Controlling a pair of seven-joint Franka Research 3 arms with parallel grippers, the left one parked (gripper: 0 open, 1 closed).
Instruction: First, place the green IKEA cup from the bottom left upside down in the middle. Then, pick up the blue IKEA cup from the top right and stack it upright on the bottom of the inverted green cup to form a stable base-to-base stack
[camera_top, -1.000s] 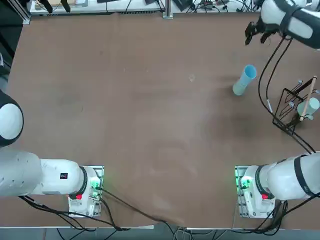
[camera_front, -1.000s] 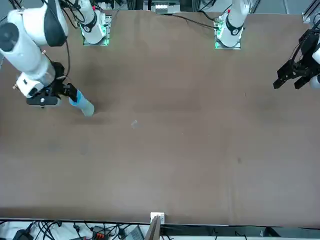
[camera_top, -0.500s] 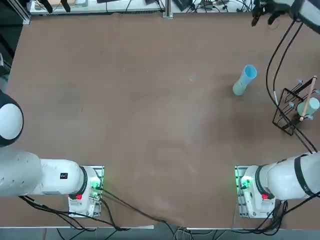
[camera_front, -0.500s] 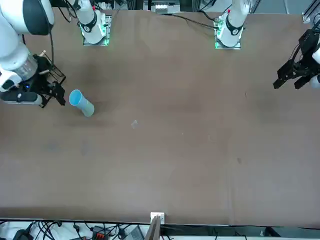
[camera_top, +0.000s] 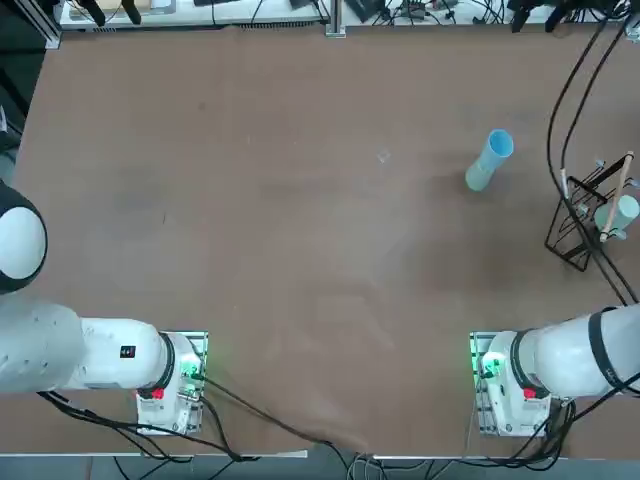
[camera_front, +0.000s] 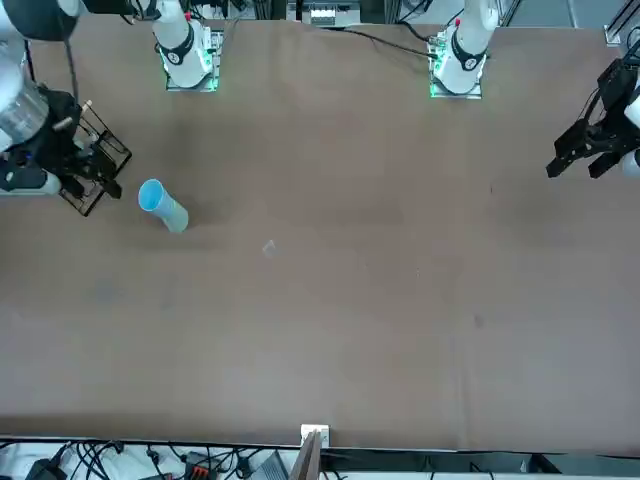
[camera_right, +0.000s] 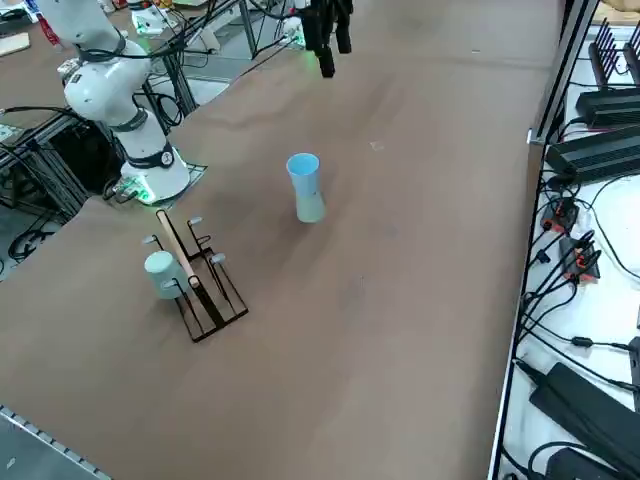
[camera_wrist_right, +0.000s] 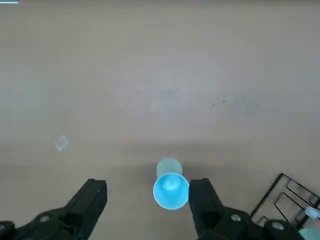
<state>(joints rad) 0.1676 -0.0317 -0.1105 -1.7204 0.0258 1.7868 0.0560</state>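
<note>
Low in the wrist view, two dark fingers of the right gripper (camera_wrist_right: 146, 187), spread wide, gripping nothing, well above the table (camera_wrist_right: 160, 75). Just beyond and between them, at the lower centre of that frame, the round open mouth of the blue IKEA cup (camera_wrist_right: 171, 190), upright. Under it, showing only as a pale sliver at its far edge, the green IKEA cup (camera_wrist_right: 169, 165), upside down on the brown surface, base to base with the blue one. No contact between fingers and stack.

Further off, at the lower right corner of the wrist view, part of a black wire rack (camera_wrist_right: 287, 192). Left of centre, a small pale scrap (camera_wrist_right: 61, 143) lying flat.

Seen from overhead, the same stack in the right half of the frame, above mid-height: blue rim uppermost, greenish cup at the foot. Right of it and near the right edge, the rack, with a pale cup (camera_top: 622, 212) hung on it. At the very top right edge, cut off by the frame, the dark gripper, apart from both.

Seen from the front, the gripper at the far left edge, in front of the rack, with the stack just to its right.
</note>
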